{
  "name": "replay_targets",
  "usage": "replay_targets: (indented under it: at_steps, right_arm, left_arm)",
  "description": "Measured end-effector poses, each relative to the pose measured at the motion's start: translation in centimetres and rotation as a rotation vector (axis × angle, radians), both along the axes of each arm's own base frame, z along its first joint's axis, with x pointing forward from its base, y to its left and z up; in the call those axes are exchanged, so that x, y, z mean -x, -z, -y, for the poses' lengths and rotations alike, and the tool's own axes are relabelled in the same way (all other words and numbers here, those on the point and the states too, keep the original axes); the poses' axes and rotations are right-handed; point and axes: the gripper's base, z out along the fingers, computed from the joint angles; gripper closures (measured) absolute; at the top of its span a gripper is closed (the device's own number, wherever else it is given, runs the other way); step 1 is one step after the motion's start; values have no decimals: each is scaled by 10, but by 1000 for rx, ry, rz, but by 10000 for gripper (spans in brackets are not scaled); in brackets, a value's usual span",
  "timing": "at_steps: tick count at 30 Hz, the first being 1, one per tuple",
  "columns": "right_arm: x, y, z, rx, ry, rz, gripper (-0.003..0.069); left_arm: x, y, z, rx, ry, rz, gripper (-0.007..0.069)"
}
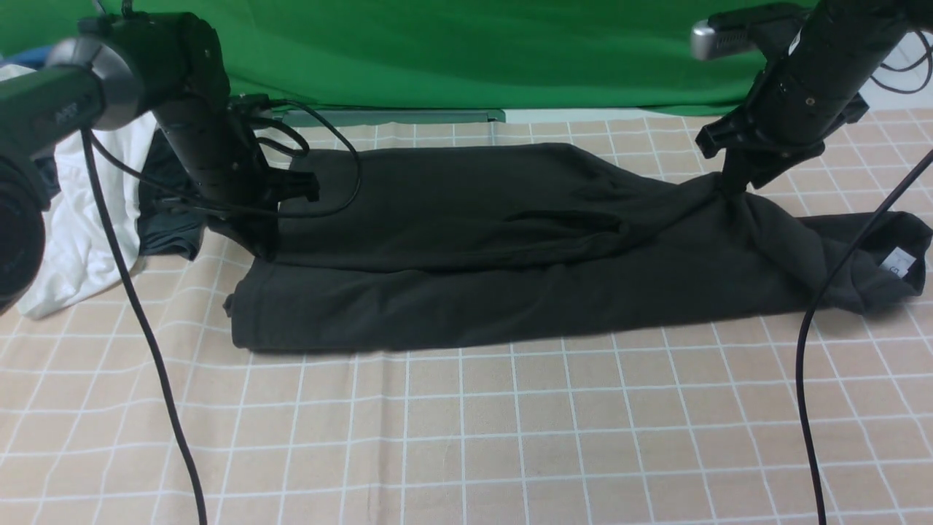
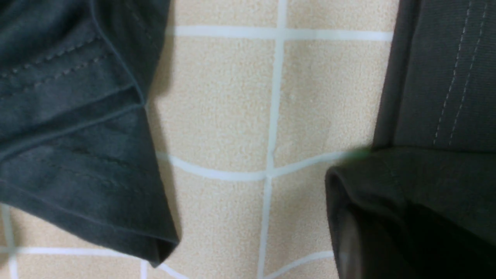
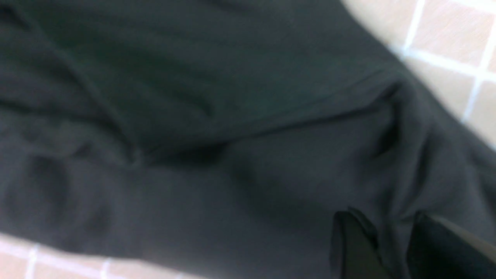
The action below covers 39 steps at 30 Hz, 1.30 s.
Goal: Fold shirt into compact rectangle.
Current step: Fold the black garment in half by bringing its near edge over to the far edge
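Shirt (image 1: 466, 292) black, folded lengthwise, wrinkled | right fingers (image 3: 352, 244) pinch raised fold | left fingers (image 1: 264, 237) at hem, grip unclear

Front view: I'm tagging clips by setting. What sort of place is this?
Probably a robot lab's recording bench: green backdrop, checked table cover, left arm and right arm over a black shirt.

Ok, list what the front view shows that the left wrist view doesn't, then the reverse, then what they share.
Front only: a white garment, the green backdrop and a white neck label. Left wrist only: pale double stitching along a hem. Both: the black shirt, the teal-black garment and the checked cloth.
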Motion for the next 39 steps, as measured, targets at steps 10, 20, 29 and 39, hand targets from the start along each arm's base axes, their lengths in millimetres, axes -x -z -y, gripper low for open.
replay_targets:
  at_steps: [10, 20, 29, 39]
  right_arm:
    - [5, -1, -24, -200, -14, -53, 219]
    - [-11, 47, -66, -215, -34, -39, 106]
    - [-22, 66, -70, -215, -4, 5, 420]
    - [-35, 47, -61, -206, -32, 91, 596]
  left_arm:
    - [-6, -50, -2, 15, -17, 101, 591]
    - [-6, -54, -1, 22, -35, 89, 591]
    - [-6, -55, -1, 28, -37, 88, 591]
    - [-9, -63, -8, 73, -92, 109, 591]
